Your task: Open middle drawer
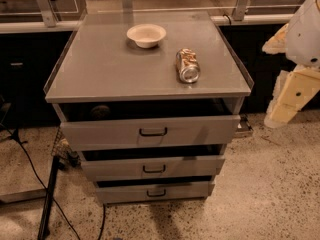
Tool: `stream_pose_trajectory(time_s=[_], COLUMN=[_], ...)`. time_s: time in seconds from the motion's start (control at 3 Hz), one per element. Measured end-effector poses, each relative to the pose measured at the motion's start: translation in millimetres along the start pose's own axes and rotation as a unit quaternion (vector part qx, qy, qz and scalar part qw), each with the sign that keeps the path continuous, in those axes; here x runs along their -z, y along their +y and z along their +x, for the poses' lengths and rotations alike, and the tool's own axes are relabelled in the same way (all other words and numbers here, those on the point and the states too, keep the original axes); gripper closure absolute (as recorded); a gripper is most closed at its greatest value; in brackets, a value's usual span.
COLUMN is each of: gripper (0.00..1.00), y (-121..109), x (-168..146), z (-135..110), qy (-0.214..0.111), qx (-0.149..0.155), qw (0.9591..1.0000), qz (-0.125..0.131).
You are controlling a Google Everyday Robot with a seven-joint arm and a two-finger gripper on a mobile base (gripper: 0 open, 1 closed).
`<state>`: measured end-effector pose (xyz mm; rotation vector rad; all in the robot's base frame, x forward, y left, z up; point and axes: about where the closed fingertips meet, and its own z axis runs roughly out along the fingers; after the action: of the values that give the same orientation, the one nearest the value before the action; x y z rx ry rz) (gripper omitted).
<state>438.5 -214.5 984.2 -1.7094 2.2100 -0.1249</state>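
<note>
The grey cabinet (pixel 100 74) has three drawers, each with a dark gap above its front. The middle drawer (pixel 115 168) has a flat grey front of medium height and a small black loop handle (pixel 154 169) at its centre. It sits between the taller top drawer (pixel 100 133) and the shorter bottom drawer (pixel 125 192). My cream and white arm (pixel 292 96) hangs at the right of the cabinet. The gripper (pixel 243 126) shows as cream fingers beside the right edge of the cabinet top, apart from the middle drawer's handle.
A white bowl (pixel 146 34) and a crushed can (pixel 188 65) lying on its side are on the cabinet top. Black cables (pixel 30 164) and a dark stand (pixel 49 194) lie on the speckled floor at the left. A dark counter with railings runs behind.
</note>
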Motion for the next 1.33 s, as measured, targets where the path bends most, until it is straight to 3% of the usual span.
stream_pose_trajectory(time_s=[0.33,0.67,1.0,1.33], gripper=[0.39,0.62,0.93,1.0], y=[7,22,58,91], x=[-15,-55,-135,-204], z=[4,12,11,14], qy=[-0.014,-0.04,-0.078,-0.093], qx=[-0.012,-0.036,-0.06,-0.084], qw=[0.9998,0.9985,0.9946,0.989], qz=[-0.003,-0.009,-0.034,-0.078])
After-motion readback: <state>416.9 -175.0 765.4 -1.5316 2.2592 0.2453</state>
